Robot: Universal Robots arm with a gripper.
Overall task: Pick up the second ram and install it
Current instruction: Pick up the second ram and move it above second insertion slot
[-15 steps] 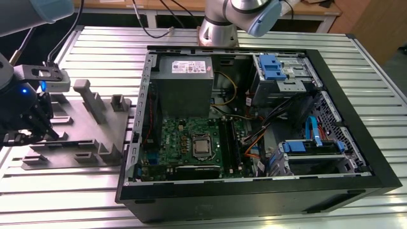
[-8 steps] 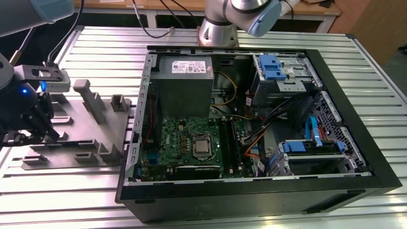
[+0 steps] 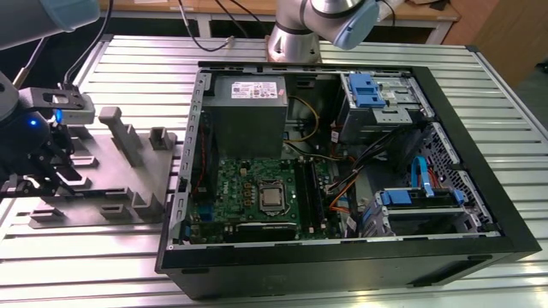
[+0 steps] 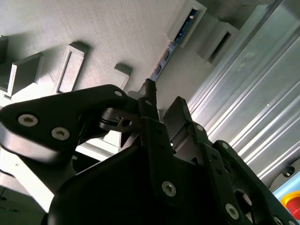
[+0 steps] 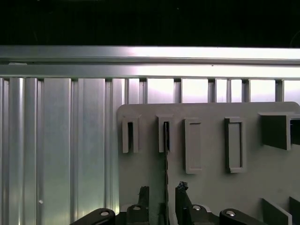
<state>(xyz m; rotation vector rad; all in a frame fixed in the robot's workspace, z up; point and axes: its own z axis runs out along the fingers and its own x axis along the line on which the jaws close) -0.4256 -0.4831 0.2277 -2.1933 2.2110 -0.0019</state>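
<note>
Ribbed aluminium tabletop [image 3: 488, 77], pale wooden bench [image 3: 145, 8] behind it, brown wooden panel [image 3: 501, 32] at the exterior view's right

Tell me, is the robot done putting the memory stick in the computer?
Not yet. Nothing is done: the second ram stands on edge in the grey tray. In hand: the open pincer straddles it. Left: lifting it and seating it on the motherboard.

Silver-grey tubular arm [image 3: 296, 38] with pale-blue joint caps [image 3: 353, 29], matte black claw [image 4: 164, 96] of linked plates fastened by silver round-head screws [image 4: 168, 188], blue light [image 3: 33, 122] at wrist.
</note>
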